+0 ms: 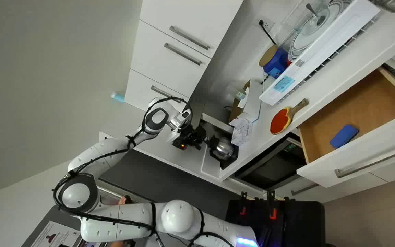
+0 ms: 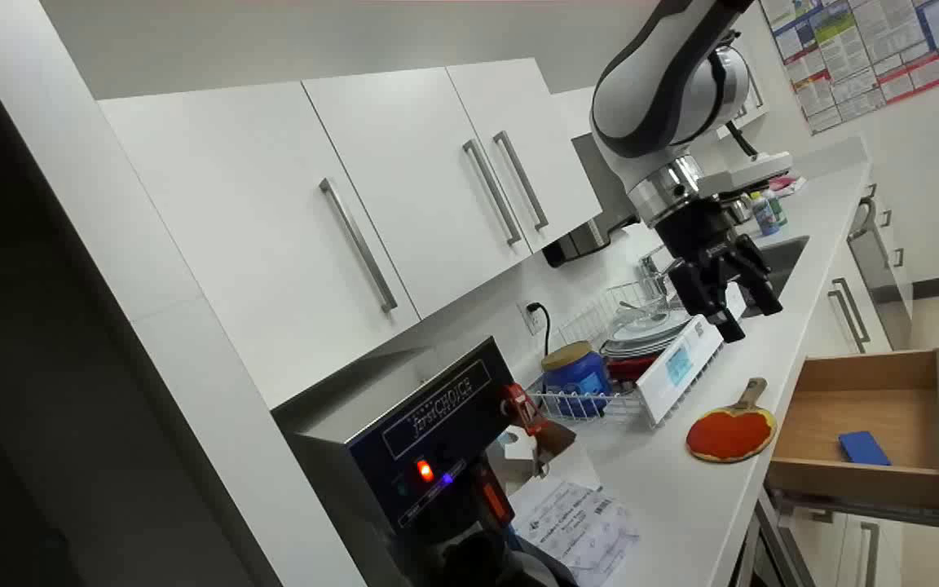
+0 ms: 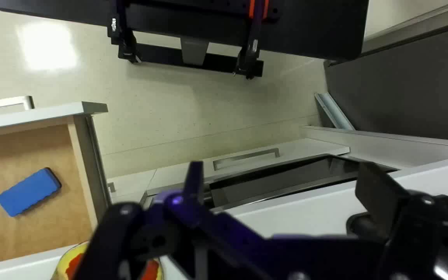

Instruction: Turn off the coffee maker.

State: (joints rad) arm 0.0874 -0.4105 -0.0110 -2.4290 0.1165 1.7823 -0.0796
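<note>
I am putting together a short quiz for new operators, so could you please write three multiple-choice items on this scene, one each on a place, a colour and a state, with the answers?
1. Where is the blue block?
A) on the floor
B) in the open drawer
C) in the dish rack

2. What colour is the largest glowing light on the coffee maker?
A) orange-red
B) green
C) white

3. How does the end effector stand?
A) shut on the blue block
B) shut and empty
C) open

Right letters:
1 B: all three views show it lying inside the drawer.
2 A: an exterior view shows that colour on the machine's front.
3 C: its fingers stand well apart.
</note>
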